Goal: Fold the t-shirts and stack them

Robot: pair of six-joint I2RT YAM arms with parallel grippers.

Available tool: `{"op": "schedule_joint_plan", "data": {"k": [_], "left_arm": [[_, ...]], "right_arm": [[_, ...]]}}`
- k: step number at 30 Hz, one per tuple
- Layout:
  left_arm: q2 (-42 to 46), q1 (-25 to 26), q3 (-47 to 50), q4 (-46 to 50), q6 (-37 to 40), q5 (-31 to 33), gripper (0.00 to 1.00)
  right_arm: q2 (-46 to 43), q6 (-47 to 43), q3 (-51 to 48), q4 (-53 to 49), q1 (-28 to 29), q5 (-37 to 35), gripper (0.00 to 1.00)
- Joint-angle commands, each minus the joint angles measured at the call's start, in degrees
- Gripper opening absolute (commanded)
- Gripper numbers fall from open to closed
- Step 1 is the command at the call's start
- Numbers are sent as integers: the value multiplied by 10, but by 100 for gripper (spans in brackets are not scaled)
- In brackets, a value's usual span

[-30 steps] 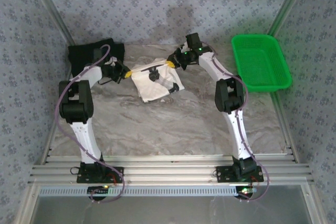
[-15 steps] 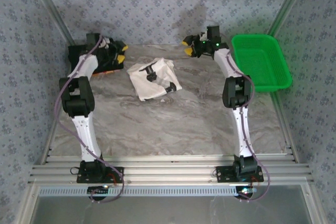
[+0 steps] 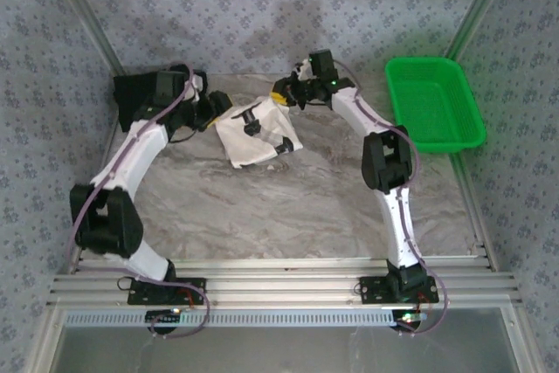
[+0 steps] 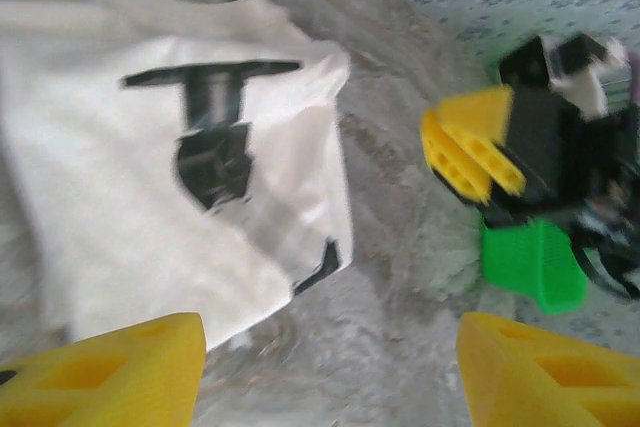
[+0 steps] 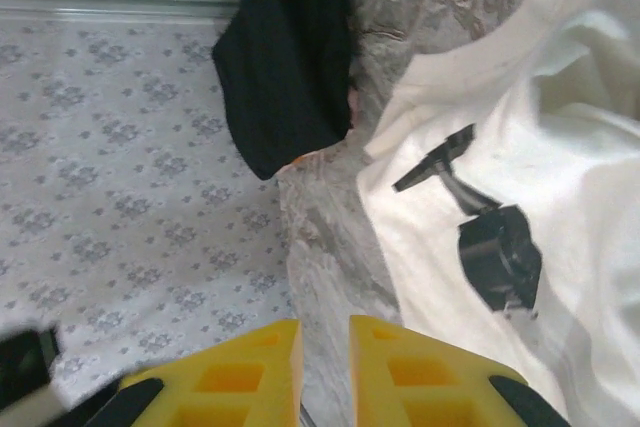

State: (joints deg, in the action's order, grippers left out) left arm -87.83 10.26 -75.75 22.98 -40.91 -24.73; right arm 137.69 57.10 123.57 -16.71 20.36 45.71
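Observation:
The cream-white t-shirt (image 3: 258,133) lies folded at the table's back centre, dark graphic up; it shows too in the left wrist view (image 4: 150,197) and the right wrist view (image 5: 520,167). The black t-shirt (image 3: 140,89) lies folded in the back left corner, and a small orange bit peeks out at its edge (image 5: 300,159). My left gripper (image 3: 212,111) hovers just left of the white shirt, open (image 4: 330,367), with bare table between its fingers. My right gripper (image 3: 284,93) is over the shirt's far right corner, its fingers (image 5: 325,367) nearly together with nothing between them.
A green mesh basket (image 3: 434,102) stands at the back right of the marble-patterned table (image 3: 288,207). Patterned walls close in the back and sides. The arm bases are bolted to rails at the near edge.
The left gripper has swung from over the black shirt to the white shirt's left edge. The right gripper has come back from nearer the basket to the shirt's far corner.

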Motion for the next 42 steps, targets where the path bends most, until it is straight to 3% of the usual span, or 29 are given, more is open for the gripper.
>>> {"op": "schedule_joint_plan", "data": {"k": [1, 7, 10, 14, 18, 24, 28, 33, 42], "left_arm": [[113, -2, 46, -24, 31, 95, 71], [292, -2, 155, 48, 23, 148, 73], [389, -2, 204, 105, 28, 185, 75], [498, -6, 246, 189, 20, 220, 84], [521, -7, 272, 217, -7, 208, 85], [425, -7, 315, 127, -38, 153, 87], [305, -8, 311, 16, -46, 92, 88], [129, -9, 244, -51, -36, 48, 87], [-93, -9, 125, -134, -21, 30, 85]], "right_arm": [[77, 44, 45, 52, -10, 9, 21], [206, 123, 176, 102, -15, -14, 22], [235, 160, 186, 134, -24, -43, 23], [228, 149, 176, 105, -36, -57, 23], [165, 134, 121, 140, -41, -42, 33], [57, -8, 109, -25, -43, -14, 51], [-17, -158, 81, -211, -41, -70, 67], [-58, -281, 31, -322, -36, -131, 71], [-29, -325, 13, -346, 2, -160, 71]]}}
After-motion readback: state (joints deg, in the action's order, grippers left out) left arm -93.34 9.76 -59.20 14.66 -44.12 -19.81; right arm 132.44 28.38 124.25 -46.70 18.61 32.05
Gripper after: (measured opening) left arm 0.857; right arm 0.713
